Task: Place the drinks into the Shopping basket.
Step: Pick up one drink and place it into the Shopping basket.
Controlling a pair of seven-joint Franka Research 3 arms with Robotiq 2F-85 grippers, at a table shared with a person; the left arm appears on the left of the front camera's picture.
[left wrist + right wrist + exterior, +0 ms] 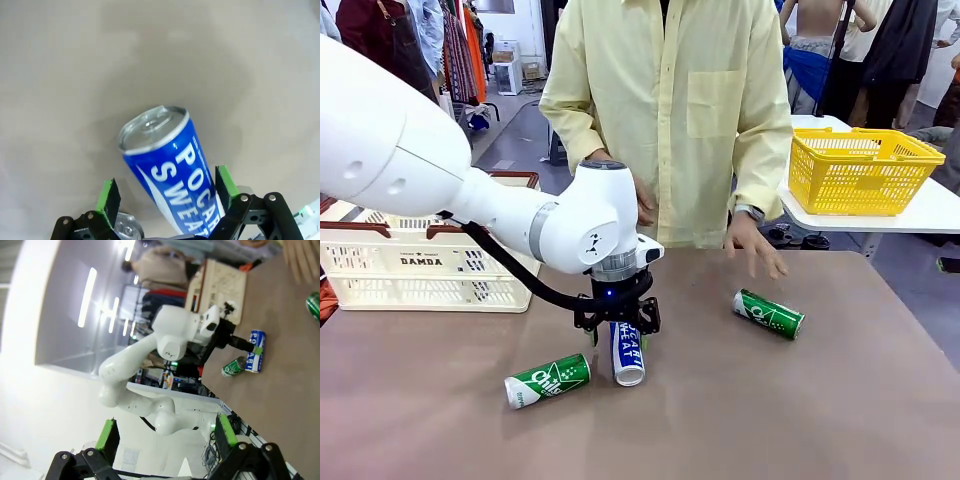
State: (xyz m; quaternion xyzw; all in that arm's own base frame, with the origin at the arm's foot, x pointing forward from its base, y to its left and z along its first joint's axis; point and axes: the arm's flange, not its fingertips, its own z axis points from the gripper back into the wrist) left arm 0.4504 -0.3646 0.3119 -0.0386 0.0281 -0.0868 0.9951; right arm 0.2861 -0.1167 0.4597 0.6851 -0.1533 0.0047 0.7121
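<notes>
Left wrist view: blue can (165, 165), white lettering, silver end, lying flat. Left gripper (167, 192) spread wide astride it, gripping nothing. Brown table (820, 400); clothes racks (460, 50) beyond.

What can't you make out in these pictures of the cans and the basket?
Inside of the Shopping basket: front view, hidden by its near wall and the left arm.
Base of the blue can: left wrist view, cut off by the bottom edge, behind the open left gripper.
Most of the far green can: right wrist view, cut off by the right edge.
</notes>
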